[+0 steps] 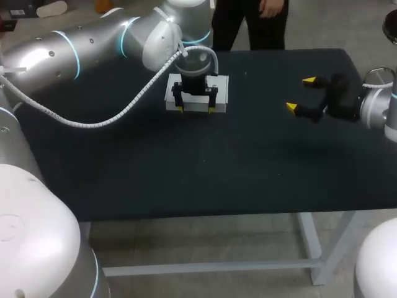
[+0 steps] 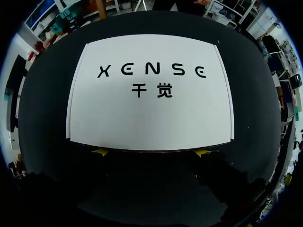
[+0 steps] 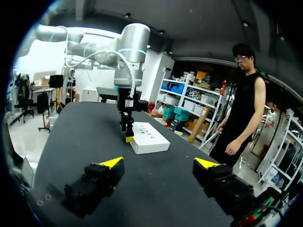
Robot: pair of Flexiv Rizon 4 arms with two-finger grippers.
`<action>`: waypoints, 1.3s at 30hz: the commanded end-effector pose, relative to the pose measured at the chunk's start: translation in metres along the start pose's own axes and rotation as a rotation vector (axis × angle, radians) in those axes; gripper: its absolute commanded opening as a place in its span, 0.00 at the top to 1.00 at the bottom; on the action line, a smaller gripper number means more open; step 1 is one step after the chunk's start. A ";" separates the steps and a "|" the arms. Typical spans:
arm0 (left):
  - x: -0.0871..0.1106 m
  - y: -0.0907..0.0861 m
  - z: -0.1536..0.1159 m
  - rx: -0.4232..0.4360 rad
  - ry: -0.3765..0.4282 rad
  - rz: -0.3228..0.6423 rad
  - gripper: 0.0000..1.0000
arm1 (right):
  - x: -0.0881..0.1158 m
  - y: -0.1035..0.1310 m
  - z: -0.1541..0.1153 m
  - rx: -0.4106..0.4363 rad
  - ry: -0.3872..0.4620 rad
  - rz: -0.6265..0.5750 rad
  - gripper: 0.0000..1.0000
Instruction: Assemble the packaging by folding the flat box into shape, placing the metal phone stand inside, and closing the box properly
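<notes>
The black table (image 1: 248, 174) is carrying a single task item, and the left arm (image 1: 93, 43) is hanging straight over it. The right arm (image 1: 375, 105) is hovering at the table's right side, well apart from the item, its jaws standing wide apart and holding nothing. The white box (image 1: 220, 87) is lying at the far middle of the table, printed face up, looking like a shallow closed carton rather than a flat sheet. It is probably behaving as light, smooth card: stiff across its panels, easily dented at the corners, and likely sliding if pushed from one side only. Gripping across two opposite edges, or lifting at the lid's free edge, is looking safest. The left jaws are spread and gripping nothing, with the yellow fingertips (image 2: 100, 152) sitting at the box's near long edge. The phone stand is not showing anywhere, and I cannot tell whether it is inside. The box's near side wall is showing plainly behind the two fingertips.
</notes>
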State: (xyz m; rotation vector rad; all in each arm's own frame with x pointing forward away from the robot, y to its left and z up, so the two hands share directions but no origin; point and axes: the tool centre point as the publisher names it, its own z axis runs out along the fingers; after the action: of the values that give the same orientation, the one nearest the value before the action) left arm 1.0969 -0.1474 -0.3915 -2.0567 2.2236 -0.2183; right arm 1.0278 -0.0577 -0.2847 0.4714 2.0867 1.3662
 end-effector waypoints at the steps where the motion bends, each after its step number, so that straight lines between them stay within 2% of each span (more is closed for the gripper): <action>1: 0.004 -0.012 0.004 -0.011 -0.001 -0.010 0.00 | 0.000 -0.001 0.000 -0.007 0.000 -0.001 0.00; 16: 0.002 -0.030 0.007 -0.002 -0.015 -0.082 0.00 | 0.000 -0.001 0.000 -0.007 0.000 -0.001 0.00; 23: 0.002 -0.032 0.004 0.005 -0.014 -0.088 0.00 | 0.000 -0.001 0.000 -0.007 0.000 -0.001 0.00; 29: 0.001 -0.018 -0.006 0.046 0.014 -0.069 0.00 | 0.000 -0.001 0.000 -0.007 0.000 -0.001 0.00; 36: -0.007 0.009 -0.032 0.167 0.134 0.052 0.00 | 0.000 -0.001 0.000 -0.007 0.000 -0.001 0.00; 39: -0.015 0.014 -0.044 0.217 0.162 0.100 0.00 | 0.000 -0.001 0.000 -0.007 0.000 -0.001 0.00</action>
State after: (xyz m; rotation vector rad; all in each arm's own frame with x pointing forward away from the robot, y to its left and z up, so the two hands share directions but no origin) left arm 1.1112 -0.1523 -0.3667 -1.9347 2.3100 -0.4205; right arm 1.0275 -0.0577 -0.2842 0.4729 2.0883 1.3648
